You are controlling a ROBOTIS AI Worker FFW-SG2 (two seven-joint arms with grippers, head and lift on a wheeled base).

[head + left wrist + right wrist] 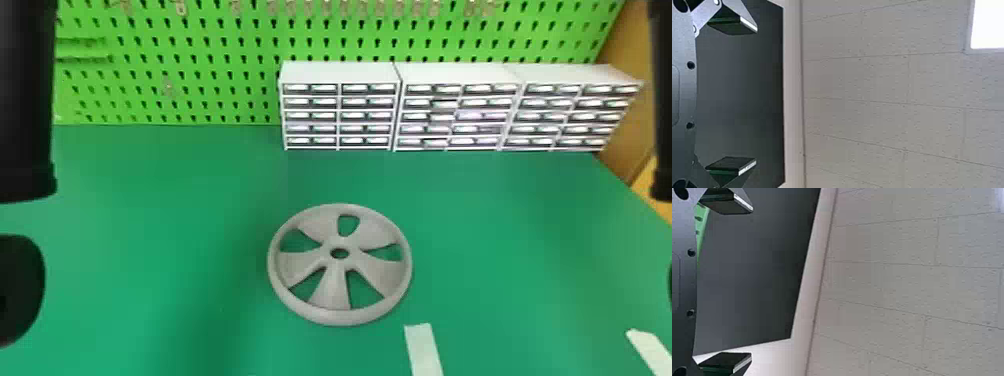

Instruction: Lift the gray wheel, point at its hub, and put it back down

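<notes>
The gray wheel point(335, 290) lies flat on the green table, its five openings around a hub point(340, 253) with a small round hole. No gripper touches it. Black parts of my left arm point(25, 100) stand at the head view's left edge, and my right arm point(662, 100) is at the right edge, both well apart from the wheel. In the left wrist view my left gripper point(732, 96) is open, facing the ceiling with nothing between its fingers. My right gripper point(730, 282) is likewise open and holds nothing in the right wrist view.
White drawer cabinets point(340, 72) line the back of the green table point(150, 225) before a green pegboard point(200, 50). Near the front, a white strip point(424, 350) lies just right of the wheel, and another white strip point(650, 350) lies at the right.
</notes>
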